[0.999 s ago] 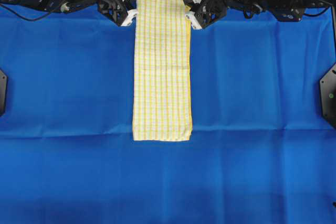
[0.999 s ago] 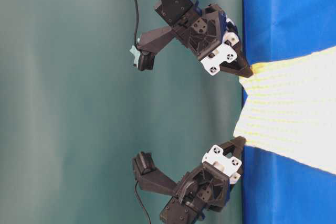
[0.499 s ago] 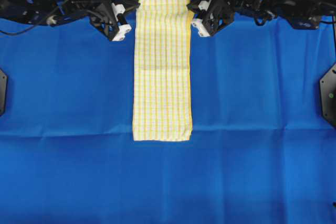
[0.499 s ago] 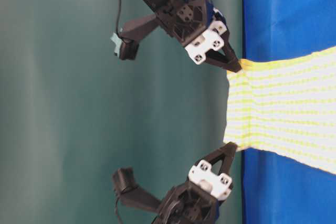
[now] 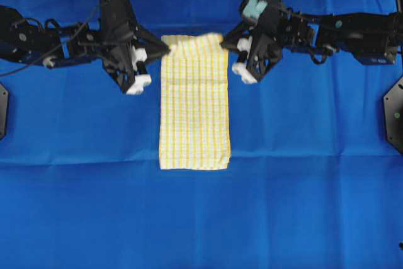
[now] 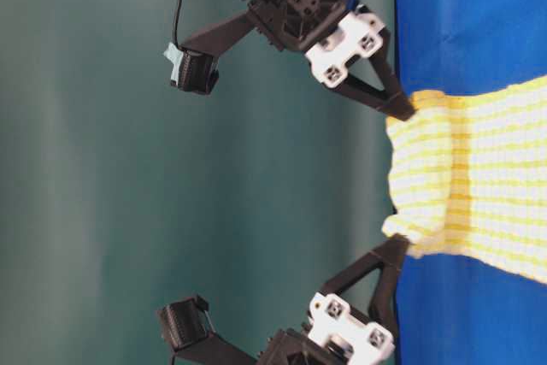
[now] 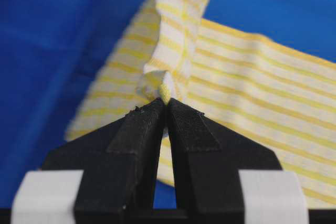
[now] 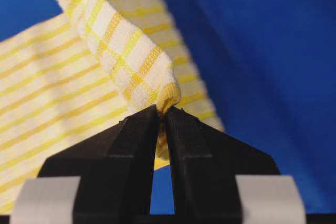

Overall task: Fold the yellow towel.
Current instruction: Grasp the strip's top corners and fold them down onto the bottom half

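Yellow towel [image 5: 194, 108] mid-frame w/ bare blue cloth [image 5: 201, 218] all round, top corners pinched by left gripper [image 5: 169, 48] & right gripper [image 5: 220, 41].

No text, label, brand, number or sign can be read in any view. The towel [image 5: 194, 102] carries only its yellow check pattern, and the blue cloth [image 5: 201, 218] on the table is plain. The white blocks and black parts on the arms show no lettering; any marks there are too small or blurred to make out.
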`<state>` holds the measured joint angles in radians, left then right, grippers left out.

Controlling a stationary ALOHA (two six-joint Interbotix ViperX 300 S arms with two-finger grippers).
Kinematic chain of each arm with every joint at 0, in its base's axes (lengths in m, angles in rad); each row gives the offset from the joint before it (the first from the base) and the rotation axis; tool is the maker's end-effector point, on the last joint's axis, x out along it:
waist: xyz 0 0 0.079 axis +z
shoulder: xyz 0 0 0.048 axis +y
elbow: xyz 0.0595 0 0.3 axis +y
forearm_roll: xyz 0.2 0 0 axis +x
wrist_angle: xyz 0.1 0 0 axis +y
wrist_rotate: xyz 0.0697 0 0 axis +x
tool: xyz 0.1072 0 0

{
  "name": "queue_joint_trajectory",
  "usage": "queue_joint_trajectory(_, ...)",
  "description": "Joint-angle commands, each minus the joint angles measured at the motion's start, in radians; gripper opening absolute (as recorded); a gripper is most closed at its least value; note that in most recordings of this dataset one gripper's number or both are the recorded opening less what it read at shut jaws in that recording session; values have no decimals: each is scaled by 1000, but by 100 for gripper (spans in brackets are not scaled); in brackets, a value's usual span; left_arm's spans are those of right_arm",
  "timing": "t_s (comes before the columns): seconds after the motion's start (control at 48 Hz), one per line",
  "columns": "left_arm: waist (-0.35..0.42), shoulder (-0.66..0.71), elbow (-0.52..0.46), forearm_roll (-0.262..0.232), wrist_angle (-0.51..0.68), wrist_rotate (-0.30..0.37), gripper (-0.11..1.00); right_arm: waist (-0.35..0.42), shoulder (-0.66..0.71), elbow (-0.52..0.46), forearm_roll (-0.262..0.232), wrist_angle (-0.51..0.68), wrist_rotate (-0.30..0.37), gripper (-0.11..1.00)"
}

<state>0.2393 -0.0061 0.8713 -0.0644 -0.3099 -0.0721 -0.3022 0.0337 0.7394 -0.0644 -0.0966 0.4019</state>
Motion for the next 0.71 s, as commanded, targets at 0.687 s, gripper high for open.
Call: queue_joint_trajectory(0.687, -316, -28, 37, -2, 0, -209, 2, 278, -38, 37, 103, 5, 5, 8)
